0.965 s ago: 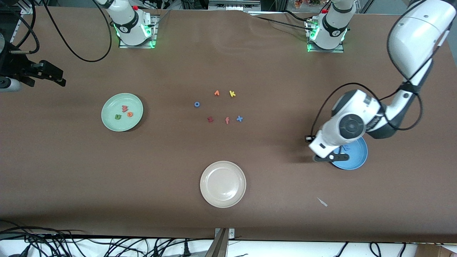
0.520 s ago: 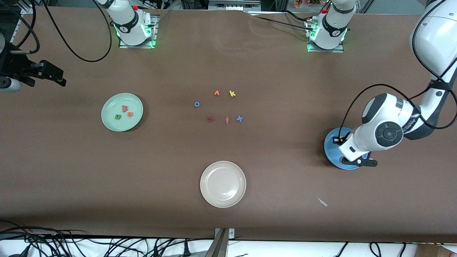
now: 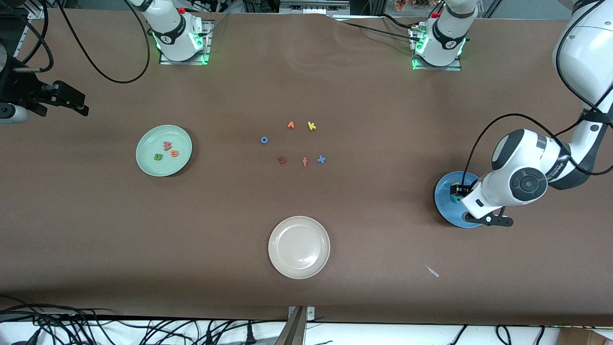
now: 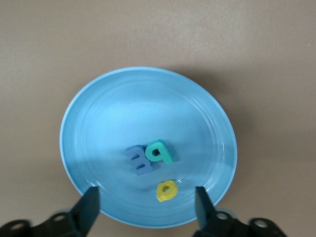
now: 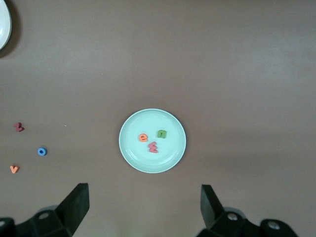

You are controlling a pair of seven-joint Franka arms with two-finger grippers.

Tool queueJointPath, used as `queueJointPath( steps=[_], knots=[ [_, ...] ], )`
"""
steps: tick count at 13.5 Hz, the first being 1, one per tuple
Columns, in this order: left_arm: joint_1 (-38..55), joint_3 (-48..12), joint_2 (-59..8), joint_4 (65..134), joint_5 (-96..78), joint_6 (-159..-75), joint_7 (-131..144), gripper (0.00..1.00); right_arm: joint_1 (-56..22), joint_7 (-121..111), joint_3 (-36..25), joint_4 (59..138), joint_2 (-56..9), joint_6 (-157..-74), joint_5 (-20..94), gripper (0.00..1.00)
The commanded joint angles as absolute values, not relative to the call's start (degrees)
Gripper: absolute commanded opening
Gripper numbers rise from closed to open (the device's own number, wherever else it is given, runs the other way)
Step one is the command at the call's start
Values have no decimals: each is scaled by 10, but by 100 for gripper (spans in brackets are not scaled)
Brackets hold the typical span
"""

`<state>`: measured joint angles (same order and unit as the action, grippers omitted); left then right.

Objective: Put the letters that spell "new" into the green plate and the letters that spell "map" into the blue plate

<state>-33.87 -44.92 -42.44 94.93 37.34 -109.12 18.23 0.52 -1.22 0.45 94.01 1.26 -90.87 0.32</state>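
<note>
The blue plate [image 4: 98,113] holds the blue m [image 4: 139,159], the teal a [image 4: 159,152] and the yellow p [image 4: 166,190]. My left gripper [image 4: 147,207] hangs open just above the plate, its fingers [image 4: 91,207] either side of the yellow p and nothing between them. In the front view the left hand covers part of the blue plate [image 3: 445,201]. The green plate [image 3: 148,165] holds the salmon w [image 3: 167,145], green n [image 3: 158,156] and orange e [image 3: 174,153]. My right gripper [image 5: 143,205] waits open, high over the right arm's end of the table, looking down on the green plate [image 5: 133,158].
A beige plate [image 3: 299,268] sits near the front camera at mid-table. Loose letters lie at the centre: an orange one [image 3: 290,125], yellow k [image 3: 312,126], blue o [image 3: 264,140], dark red z [image 3: 282,160], salmon f [image 3: 304,162], blue x [image 3: 321,159]. A small pale scrap [image 3: 432,271] lies nearer the camera than the blue plate.
The left hand has shifted across the blue plate toward the left arm's end of the table, and its jaws have opened. The right arm has not moved.
</note>
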Motion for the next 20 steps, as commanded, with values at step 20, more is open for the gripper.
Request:
queueJointPath(
  steps=[20],
  knots=[
    [-106,-94,-57,935,8,-925,49,100,11,-17,7,927,10,-896,11,100]
  ],
)
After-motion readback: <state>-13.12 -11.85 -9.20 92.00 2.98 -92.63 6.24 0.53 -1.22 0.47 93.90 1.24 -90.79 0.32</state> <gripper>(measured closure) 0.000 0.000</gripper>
